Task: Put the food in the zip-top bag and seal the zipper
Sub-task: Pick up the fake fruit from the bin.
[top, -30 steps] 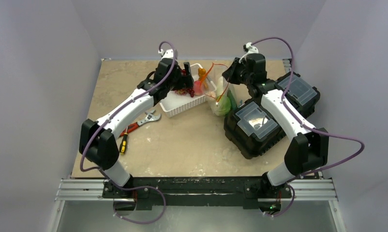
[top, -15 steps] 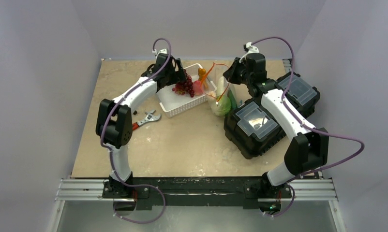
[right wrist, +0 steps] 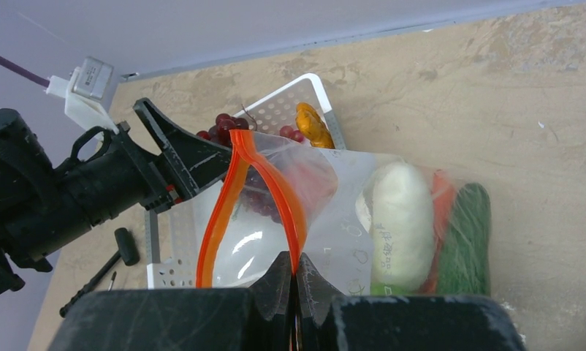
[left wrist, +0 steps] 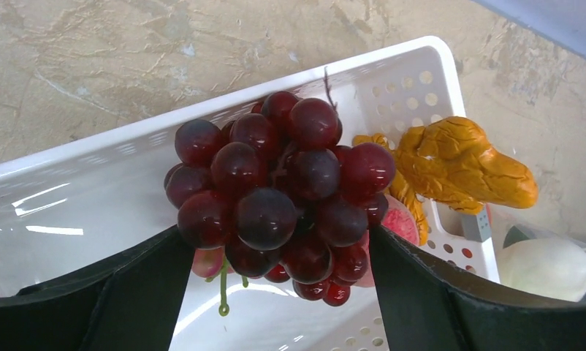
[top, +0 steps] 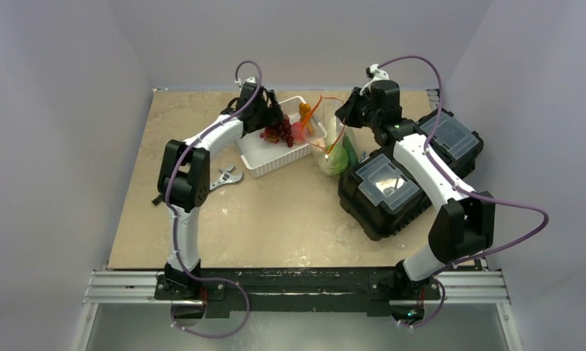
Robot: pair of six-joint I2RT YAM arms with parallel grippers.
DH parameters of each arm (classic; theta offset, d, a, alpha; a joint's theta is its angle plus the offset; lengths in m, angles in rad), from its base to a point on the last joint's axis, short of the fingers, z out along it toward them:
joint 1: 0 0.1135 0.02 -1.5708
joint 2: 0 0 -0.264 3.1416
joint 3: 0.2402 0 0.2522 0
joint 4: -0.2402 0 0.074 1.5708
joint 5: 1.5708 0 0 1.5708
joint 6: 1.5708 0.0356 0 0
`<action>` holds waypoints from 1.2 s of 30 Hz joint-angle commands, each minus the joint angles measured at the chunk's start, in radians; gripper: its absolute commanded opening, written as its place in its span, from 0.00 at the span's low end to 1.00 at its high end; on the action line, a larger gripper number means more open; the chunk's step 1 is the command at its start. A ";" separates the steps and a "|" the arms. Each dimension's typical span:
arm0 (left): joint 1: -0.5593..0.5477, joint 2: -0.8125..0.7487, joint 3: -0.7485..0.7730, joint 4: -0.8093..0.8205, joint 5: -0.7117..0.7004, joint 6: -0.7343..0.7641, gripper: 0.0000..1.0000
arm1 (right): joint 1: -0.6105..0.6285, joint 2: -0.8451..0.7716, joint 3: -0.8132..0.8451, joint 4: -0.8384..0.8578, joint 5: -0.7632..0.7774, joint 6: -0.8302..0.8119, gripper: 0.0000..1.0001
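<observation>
At the far left a wrench (top: 226, 178) is lying on the table (top: 275, 227), well clear of the work. Next, the left pincer (top: 269, 118) is reaching down into the white basket (left wrist: 71, 212) with its jaws spread wide, one on each flank of the red grapes (left wrist: 275, 183); the pictures are not showing whether the jaws are pressing yet. The bunch is probably going to handle as a light, knobbly, rather slick cluster, so a hold across its broad middle looks safer than one on the thin stem. Just right of it a lumpy orange piece (left wrist: 465, 164) and a pink peach (left wrist: 401, 223) are crowding the same corner, and the basket wall is standing between the grapes and the bag (right wrist: 334, 212). The bag is standing just beside the basket, with a white oval piece (right wrist: 401, 219), a carrot (right wrist: 440, 205) and a cucumber (right wrist: 465, 234) inside it. It looks thin and limp. The right pincer (right wrist: 294, 281) is clamped shut on one lip of its orange zipper (right wrist: 224, 212), propping the mouth into a narrow loop. Farthest right, two black cases (top: 381, 194) are sitting close against the bag.
</observation>
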 commanded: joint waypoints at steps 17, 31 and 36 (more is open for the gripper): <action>0.050 0.062 0.081 0.006 0.048 0.000 0.63 | 0.000 -0.014 0.037 0.039 -0.027 -0.013 0.00; 0.052 -0.118 0.051 -0.078 0.124 0.115 0.00 | -0.001 -0.027 0.026 0.047 -0.035 -0.010 0.00; 0.051 -0.254 -0.027 -0.092 0.122 0.149 0.00 | 0.000 -0.036 0.019 0.052 -0.037 -0.007 0.00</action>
